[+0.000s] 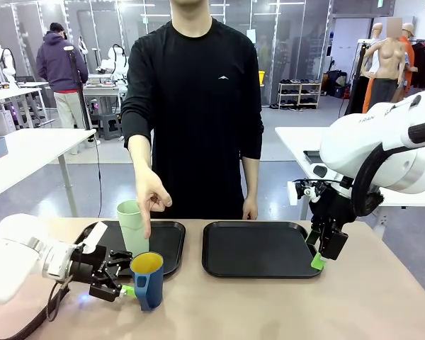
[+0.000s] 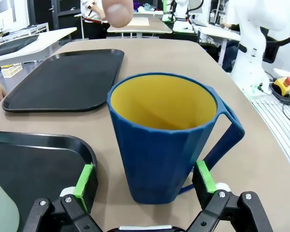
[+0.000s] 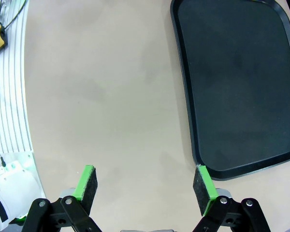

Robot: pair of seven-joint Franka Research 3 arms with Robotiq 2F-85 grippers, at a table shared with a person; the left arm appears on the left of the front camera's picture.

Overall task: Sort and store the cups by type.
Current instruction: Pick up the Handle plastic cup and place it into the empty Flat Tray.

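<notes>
My left hand [image 2: 144, 179] is wide open with a pad on each side of the mug [image 2: 159, 145], not squeezing yet. The mug stands upright on the counter [image 1: 269, 304], just off the near right corner of the left tray [image 1: 168, 241]. From the wrist cam, one pad looks right at the foot of the handle. I'd say roll the wrist a touch or slide in deeper so both pads meet the blue wall, not the loop. Otherwise I reckon it'll twist when I close. Keep it low on the body too, since it flares toward the rim.

On the left tray stands the mint tumbler [image 1: 132, 225], upright near the tray's middle, with the person's hand [image 1: 152, 198] over it, finger pointing down. Nothing in the mug, just the yellow inside. Right of that tray is the second tray [image 1: 258, 248], nothing on it. My right hand [image 3: 145, 181] hangs open past it, at its near right corner.
</notes>
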